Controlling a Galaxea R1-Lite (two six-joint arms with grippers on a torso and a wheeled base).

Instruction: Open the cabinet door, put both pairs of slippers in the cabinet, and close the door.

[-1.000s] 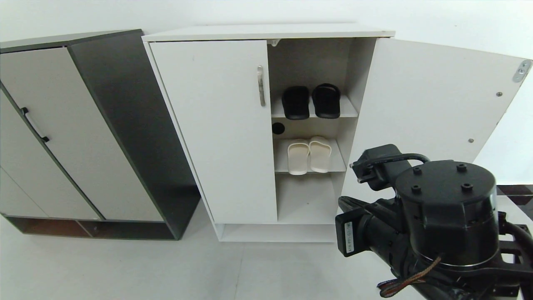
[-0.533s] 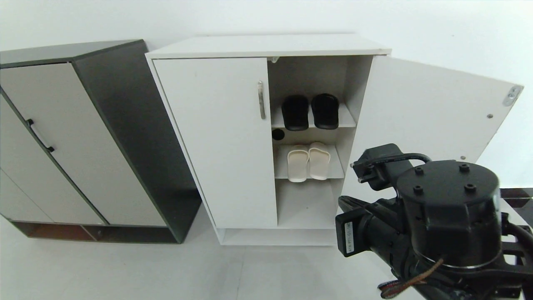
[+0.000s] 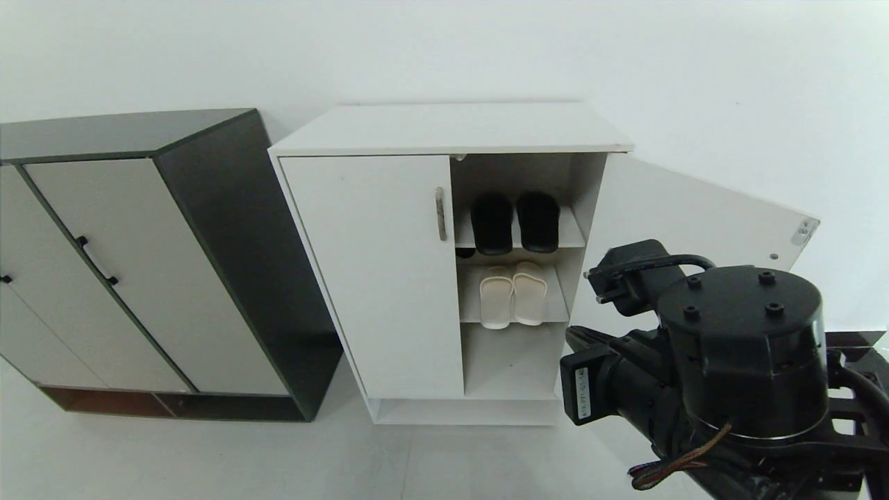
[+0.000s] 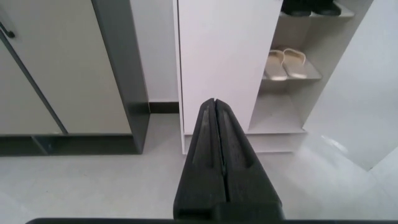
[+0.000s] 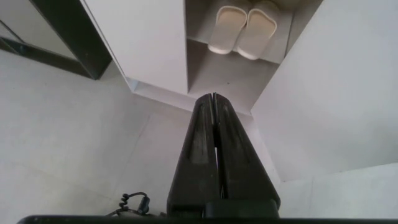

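Cabinet (image 3: 451,128): white, centre of the head view, standing on a pale floor (image 3: 208,458). The door on the frame's right (image 3: 694,215) is swung wide open, inner face showing. The door on the frame's left (image 3: 375,278) is shut, with a metal bar handle (image 3: 440,214) at its inner edge.

Black slippers (image 3: 492,223): 1 pair, side by side on the upper shelf, just right of frame centre. Cream slippers (image 3: 496,302): 1 pair, side by side on the shelf directly below, soles flat. Compartment under them holds nothing visible.

Left gripper (image 4: 215,102): jaws pressed fully together, nothing between them. Tip sits in front of the shut door's lower part; cream pair lies beyond and off to the side, well apart.

Right gripper (image 5: 213,96): jaws likewise closed tight, holding nothing. Tip hangs over the floor just outside the open compartment; cream pair lies straight ahead of it on its shelf, well apart, no contact.

Dark grey cabinet (image 3: 229,264): left of the frame, beside the white one, pale doors shut.
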